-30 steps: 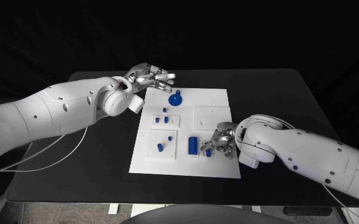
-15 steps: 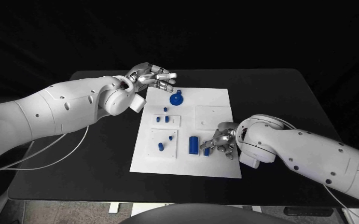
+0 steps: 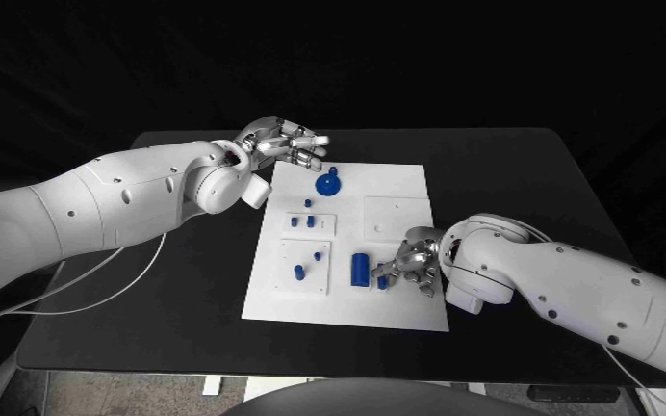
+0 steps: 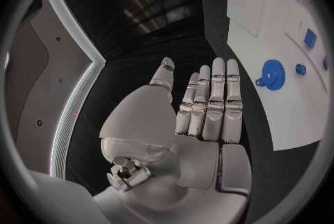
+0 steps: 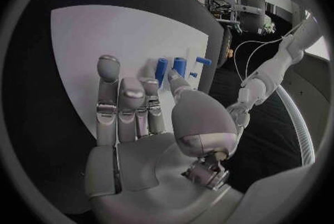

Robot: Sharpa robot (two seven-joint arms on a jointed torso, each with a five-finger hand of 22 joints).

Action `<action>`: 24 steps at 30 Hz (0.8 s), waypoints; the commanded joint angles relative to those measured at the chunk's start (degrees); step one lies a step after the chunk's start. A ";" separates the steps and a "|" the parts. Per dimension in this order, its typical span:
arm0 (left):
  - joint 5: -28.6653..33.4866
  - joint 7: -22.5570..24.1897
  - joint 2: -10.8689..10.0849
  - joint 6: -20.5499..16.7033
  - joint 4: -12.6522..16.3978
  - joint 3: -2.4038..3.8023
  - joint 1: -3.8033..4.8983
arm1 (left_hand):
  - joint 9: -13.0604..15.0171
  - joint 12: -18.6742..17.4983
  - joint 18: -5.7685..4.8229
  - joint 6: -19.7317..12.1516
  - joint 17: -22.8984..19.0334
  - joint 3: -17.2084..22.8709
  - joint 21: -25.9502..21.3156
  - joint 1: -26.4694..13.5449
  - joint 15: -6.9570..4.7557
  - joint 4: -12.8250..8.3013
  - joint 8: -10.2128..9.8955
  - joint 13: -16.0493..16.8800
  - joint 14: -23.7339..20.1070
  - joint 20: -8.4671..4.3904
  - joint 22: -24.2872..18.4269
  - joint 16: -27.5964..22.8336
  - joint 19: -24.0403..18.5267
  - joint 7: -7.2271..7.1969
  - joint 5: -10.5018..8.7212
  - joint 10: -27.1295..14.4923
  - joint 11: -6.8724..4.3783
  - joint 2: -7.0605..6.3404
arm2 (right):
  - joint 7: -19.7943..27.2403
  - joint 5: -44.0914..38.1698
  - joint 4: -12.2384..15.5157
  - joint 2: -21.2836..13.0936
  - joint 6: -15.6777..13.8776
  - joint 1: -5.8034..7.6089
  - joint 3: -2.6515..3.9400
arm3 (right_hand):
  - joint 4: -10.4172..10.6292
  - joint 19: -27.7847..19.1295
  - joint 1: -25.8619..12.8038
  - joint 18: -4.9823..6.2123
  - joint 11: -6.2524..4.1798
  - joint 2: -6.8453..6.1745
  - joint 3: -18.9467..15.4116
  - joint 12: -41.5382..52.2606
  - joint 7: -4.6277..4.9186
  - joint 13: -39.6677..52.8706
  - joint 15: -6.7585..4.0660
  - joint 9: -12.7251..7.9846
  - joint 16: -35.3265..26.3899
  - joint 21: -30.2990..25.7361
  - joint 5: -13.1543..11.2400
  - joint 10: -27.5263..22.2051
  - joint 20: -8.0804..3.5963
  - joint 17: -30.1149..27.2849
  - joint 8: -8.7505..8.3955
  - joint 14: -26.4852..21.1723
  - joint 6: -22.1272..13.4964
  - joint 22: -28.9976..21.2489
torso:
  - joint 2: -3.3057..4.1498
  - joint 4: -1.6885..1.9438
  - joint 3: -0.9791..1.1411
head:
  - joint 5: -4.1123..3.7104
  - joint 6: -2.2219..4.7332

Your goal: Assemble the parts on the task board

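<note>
Black surface (image 3: 181,310) fills mid-frame in the head view, w/ the white task board (image 3: 396,190) lying at its centre. Blue parts sit on the board: a gear-like disc (image 3: 327,184) near the board's upper edge, small pegs (image 3: 308,221) on a raised square mid-left, two more small pegs (image 3: 305,264) on the lower-left square, and a bigger cylinder (image 3: 360,267) lower centre.

Right hand (image 3: 408,267) is at the board's lower right, fingers reaching toward a short blue piece (image 3: 383,282) just beside the cylinder. Right wrist view shows its fingers (image 5: 125,104) curled w/ blue pegs (image 5: 170,68) just past the tips; can't tell if it's pinching one or only touching (prob. lining up a pick).

Left hand (image 3: 285,143) hovers off the board's upper-left corner, fingers (image 4: 212,101) extended together, holding nothing; likely parked clear so the right has room. Disc lies near it, apart.
</note>
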 commanded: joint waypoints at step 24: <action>-0.40 0.01 -0.16 0.99 0.18 -0.02 0.02 | -0.07 0.10 -0.22 0.23 -0.08 -0.26 0.23 0.03 0.07 0.20 0.15 0.07 0.02 -0.05 -0.08 -0.11 0.04 0.11 0.18 -0.17 0.17 0.53 | 7.05 2.62 1.16 -3.74 4.18 -1.31 -0.06 | 2.06 2.40 3.09 0.01 0.91 -3.54 -5.42 -0.21 1.51 -0.81 0.33 -0.87 -0.94 -1.57 0.46 -1.21 0.39 -0.29 -0.34 0.02 -4.77 -0.25 | 0.01 -0.02 0.05 | -0.37 0.23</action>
